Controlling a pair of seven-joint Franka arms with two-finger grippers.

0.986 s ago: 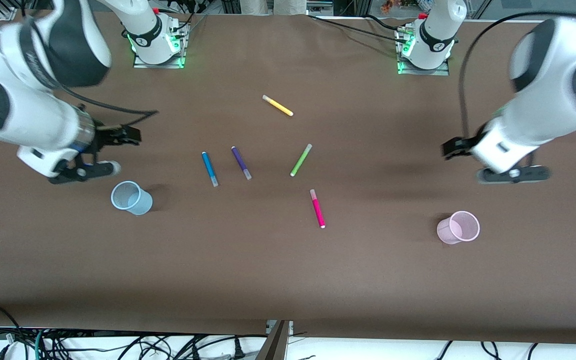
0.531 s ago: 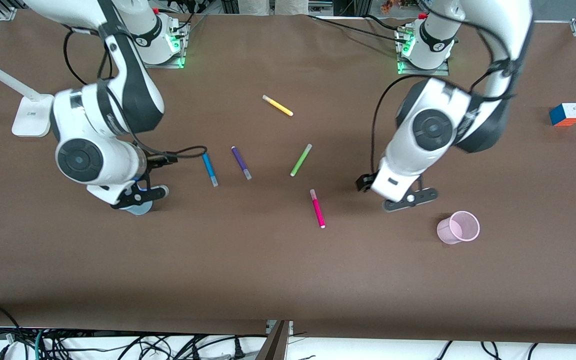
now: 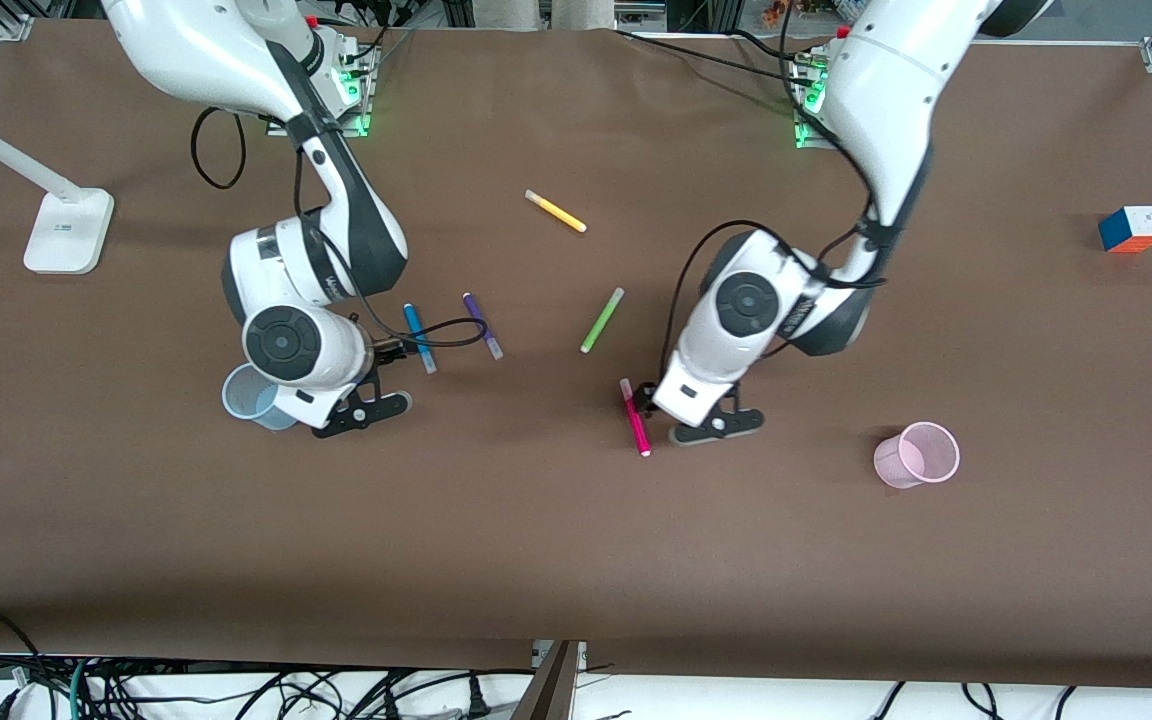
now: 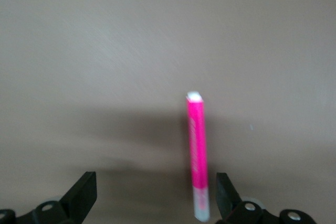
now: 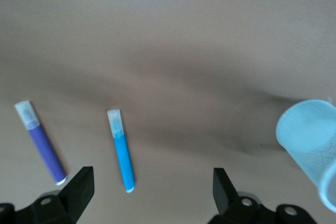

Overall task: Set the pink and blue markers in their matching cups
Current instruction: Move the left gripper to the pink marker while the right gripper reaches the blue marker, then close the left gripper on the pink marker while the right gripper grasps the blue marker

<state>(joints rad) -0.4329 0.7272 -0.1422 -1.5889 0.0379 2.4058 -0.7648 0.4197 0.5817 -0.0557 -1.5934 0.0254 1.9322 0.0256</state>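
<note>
On the desk (image 3: 556, 560) I see light, stiff, slippery pink marker (image 3: 635, 418) and blue marker (image 3: 420, 338); I'd pinch mid-barrel; left gripper (image 4: 157, 203) and right gripper (image 5: 152, 198) fingers wide, empty

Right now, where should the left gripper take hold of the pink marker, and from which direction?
Probably mid-barrel, coming straight down. The pink marker lies flat on the table, apart from other markers, and the open left gripper is above it, so its fingers can close across the slim barrel.
</note>
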